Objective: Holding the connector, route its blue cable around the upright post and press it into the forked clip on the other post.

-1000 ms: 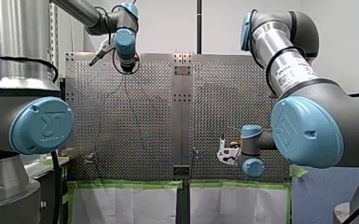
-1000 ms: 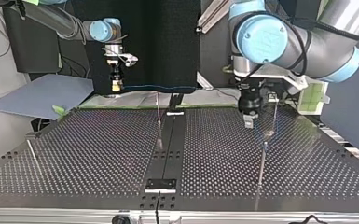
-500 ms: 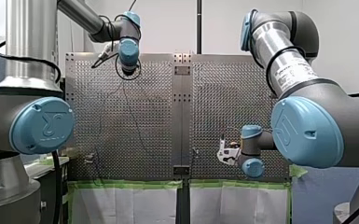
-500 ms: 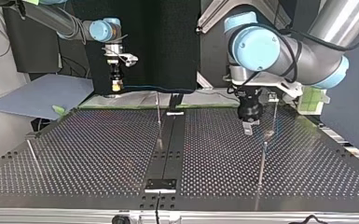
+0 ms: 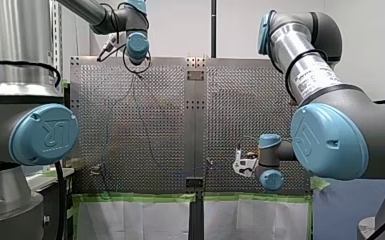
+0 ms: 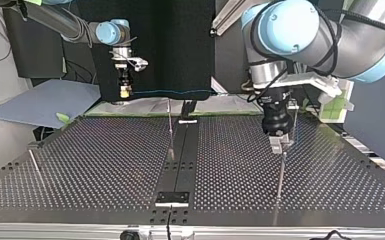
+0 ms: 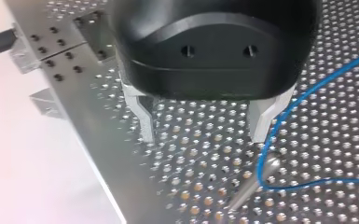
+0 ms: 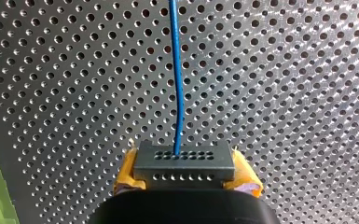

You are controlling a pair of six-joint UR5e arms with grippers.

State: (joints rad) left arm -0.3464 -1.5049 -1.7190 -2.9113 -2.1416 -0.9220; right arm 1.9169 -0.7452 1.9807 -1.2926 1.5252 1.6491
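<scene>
Right gripper [image 8: 184,171], yellow pads [image 8: 127,176] clamped on a dark grey rectangular connector [image 8: 184,161], upper left of the top view, blue cable [image 8: 177,70] leading ahead over the perforated metal table [image 8: 298,93], black left gripper [image 7: 203,137] spread and empty, cable bending at a slim metal post [image 7: 251,186] beside one finger
</scene>
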